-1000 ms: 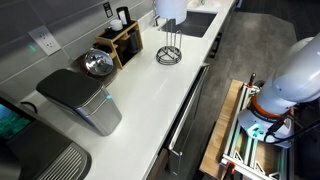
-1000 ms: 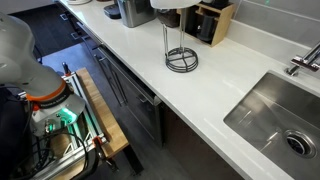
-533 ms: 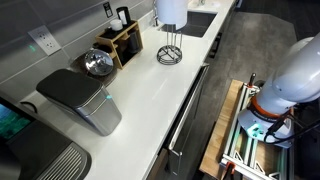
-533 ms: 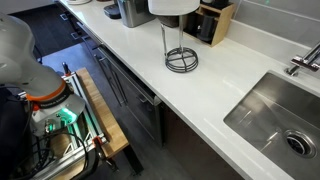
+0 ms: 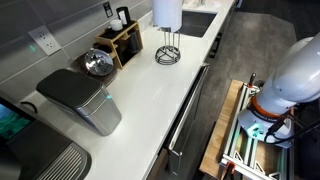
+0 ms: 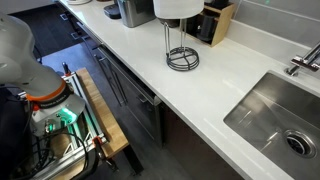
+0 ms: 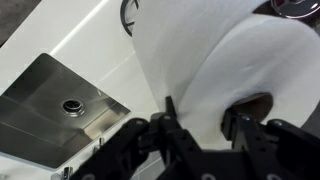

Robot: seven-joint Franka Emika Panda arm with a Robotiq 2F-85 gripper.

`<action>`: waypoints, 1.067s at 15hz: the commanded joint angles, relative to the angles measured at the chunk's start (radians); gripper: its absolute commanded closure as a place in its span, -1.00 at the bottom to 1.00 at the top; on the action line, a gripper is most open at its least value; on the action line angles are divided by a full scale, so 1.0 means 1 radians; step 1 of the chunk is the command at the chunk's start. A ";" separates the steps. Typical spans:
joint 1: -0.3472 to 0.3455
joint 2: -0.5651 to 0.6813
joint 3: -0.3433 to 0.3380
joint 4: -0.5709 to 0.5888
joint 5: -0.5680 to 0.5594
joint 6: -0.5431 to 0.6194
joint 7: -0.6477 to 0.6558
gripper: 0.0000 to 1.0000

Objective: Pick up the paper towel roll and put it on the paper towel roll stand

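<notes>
Wrist view: a long white countertop (image 7: 100,40) fills the background, with a steel sink (image 7: 40,100) set into it at the lower left. In front of that, the paper towel roll (image 7: 220,60) takes up most of the picture, a fat white cylinder seen end-on with its dark core hole showing. The gripper (image 7: 205,130) comes in from the bottom edge, its black fingers (image 7: 170,125) pinched on the roll's paper wall, one on the outside and one by the core hole, so the pincer is holding the roll.

In both exterior views the same countertop (image 5: 150,95) (image 6: 200,90) runs along the wall. The roll (image 5: 167,10) (image 6: 176,8) hangs upright in the air at the top edge of the picture, directly over the paper towel roll stand (image 5: 168,52) (image 6: 182,58). The stand sits on the counter with its ring base flat and its thin rods pointing up at the roll's underside. I cannot tell whether the rods touch the roll. A wooden caddy (image 5: 122,42) (image 6: 215,20) stands near the stand against the wall. In an exterior view a grey appliance (image 5: 80,100) sits farther along the counter, well apart from the stand
</notes>
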 commanded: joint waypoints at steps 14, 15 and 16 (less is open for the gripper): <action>0.009 -0.029 0.005 -0.001 0.011 0.029 -0.010 -1.00; 0.011 -0.032 0.006 0.012 0.009 0.021 -0.013 -1.00; 0.014 -0.037 0.007 0.025 0.010 0.012 -0.021 -1.00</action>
